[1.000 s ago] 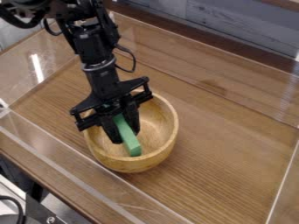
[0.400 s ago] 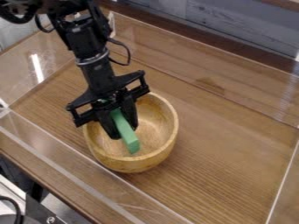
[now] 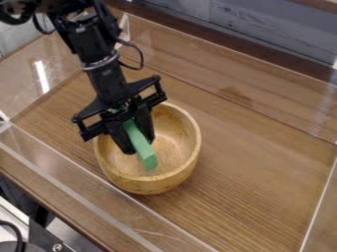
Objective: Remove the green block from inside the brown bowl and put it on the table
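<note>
The brown bowl (image 3: 178,169) sits on the table (image 3: 250,108) near the front, a round light wooden bowl with thick walls. Inside it the green block (image 3: 142,148) stands tilted, its lower end near the bowl's bottom and its upper end between my fingers. My black gripper (image 3: 128,128) reaches down into the bowl's left side and is shut on the block's upper part. The block's top end is hidden behind the fingers.
Clear acrylic walls (image 3: 79,202) run along the table's front and left edges. The black arm (image 3: 90,44) rises toward the upper left. Bare tabletop lies to the right of and behind the bowl.
The arm and gripper have shifted slightly to the upper left with the green block; the block's lower end sits a little higher in the bowl.
</note>
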Controlling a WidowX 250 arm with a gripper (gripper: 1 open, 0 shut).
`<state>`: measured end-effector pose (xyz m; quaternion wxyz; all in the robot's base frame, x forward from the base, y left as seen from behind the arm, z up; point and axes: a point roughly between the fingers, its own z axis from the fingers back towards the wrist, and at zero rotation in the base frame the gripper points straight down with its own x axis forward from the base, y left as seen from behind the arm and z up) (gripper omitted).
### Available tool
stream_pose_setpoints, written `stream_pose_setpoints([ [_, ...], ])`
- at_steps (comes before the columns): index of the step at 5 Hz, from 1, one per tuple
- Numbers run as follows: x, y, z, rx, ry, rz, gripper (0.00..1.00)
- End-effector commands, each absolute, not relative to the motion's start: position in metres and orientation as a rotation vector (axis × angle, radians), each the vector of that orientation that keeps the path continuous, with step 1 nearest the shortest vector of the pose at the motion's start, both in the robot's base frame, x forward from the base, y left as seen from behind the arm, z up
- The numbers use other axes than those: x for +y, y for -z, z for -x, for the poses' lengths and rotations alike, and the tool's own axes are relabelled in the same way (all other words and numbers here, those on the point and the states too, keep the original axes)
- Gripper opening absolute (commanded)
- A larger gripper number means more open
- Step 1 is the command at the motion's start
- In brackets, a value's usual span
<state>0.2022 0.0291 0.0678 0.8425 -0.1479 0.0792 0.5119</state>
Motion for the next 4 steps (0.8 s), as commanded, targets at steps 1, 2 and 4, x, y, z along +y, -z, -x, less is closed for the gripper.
stream_pose_setpoints([
  [1, 0.021, -0.087, -0.212, 0.107, -1.063, 0.327, 0.0],
  [2, 0.009, -0.092, -0.213, 0.108, -1.057, 0.331, 0.0],
  [4, -0.033, -0.093, -0.217, 0.111, -1.029, 0.349, 0.0],
])
